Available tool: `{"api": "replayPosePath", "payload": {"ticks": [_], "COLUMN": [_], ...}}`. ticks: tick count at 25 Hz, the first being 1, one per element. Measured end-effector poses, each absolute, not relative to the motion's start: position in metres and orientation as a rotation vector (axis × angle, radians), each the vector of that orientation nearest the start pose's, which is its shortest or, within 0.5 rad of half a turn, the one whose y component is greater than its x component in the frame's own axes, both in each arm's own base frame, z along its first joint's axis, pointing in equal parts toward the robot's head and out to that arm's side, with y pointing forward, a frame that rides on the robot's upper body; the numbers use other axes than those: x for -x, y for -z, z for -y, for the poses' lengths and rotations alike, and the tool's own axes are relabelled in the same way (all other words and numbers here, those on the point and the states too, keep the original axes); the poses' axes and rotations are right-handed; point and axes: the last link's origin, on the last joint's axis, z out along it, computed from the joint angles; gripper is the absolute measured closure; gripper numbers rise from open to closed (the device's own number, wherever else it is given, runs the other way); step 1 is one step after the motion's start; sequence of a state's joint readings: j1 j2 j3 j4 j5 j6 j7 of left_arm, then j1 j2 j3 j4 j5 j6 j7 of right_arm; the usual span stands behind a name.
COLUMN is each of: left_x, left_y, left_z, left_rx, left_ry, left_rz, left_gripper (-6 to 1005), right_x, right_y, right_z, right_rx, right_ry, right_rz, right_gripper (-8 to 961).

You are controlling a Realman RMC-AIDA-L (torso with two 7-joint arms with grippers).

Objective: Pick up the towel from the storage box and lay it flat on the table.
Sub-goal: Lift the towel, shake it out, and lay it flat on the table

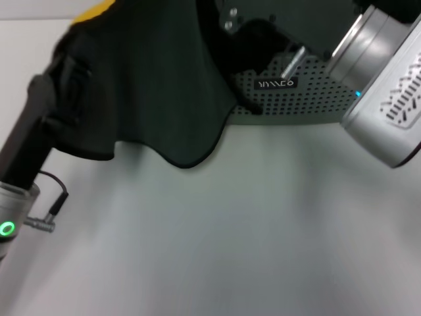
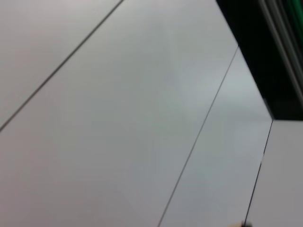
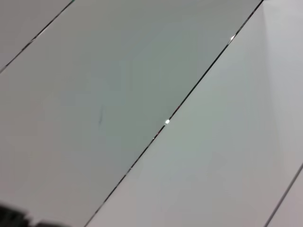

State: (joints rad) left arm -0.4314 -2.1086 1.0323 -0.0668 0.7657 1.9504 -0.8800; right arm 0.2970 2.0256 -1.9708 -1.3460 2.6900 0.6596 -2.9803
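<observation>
Your left arm [image 1: 29, 148] holds up the towel [image 1: 158, 85], whose hem hangs over the surface [image 1: 217, 243]. Spread it wide before lowering. Fingers are hidden under cloth; I cannot tell their opening. The storage box [image 1: 296, 99] sits behind, beside your right arm [image 1: 385, 99].

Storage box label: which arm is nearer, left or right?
Right. The right arm reaches over the storage box, just beside its black label. The left arm is across the table, under the hanging towel.
</observation>
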Motion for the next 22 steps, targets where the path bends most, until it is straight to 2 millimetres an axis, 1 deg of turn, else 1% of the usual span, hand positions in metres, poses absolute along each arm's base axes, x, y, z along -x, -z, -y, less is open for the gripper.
{"api": "replayPosePath", "payload": {"ticks": [4,11,17,22], "left_x": [0.26,0.259,0.266,0.267], "left_y": [0.012,0.023,0.036,0.048], "left_z": [-0.248,-0.241,-0.24,-0.243], "left_rx": [1.859,1.95,1.972,2.022], "left_ry": [1.688,1.597,1.406,1.308], "left_rz": [0.618,0.526,0.436,0.416], "left_gripper": [889,768,767,767], "right_x": [-0.057,-0.053,-0.05,-0.045], "right_y": [0.011,0.002,-0.001,-0.004], "right_z": [-0.328,-0.329,-0.328,-0.328], "right_rx": [1.966,1.934,1.921,1.907], "right_ry": [-0.9,-0.901,-0.905,-0.912], "right_rz": [0.584,0.603,0.619,0.634], "right_gripper": [954,953,953,954]}}
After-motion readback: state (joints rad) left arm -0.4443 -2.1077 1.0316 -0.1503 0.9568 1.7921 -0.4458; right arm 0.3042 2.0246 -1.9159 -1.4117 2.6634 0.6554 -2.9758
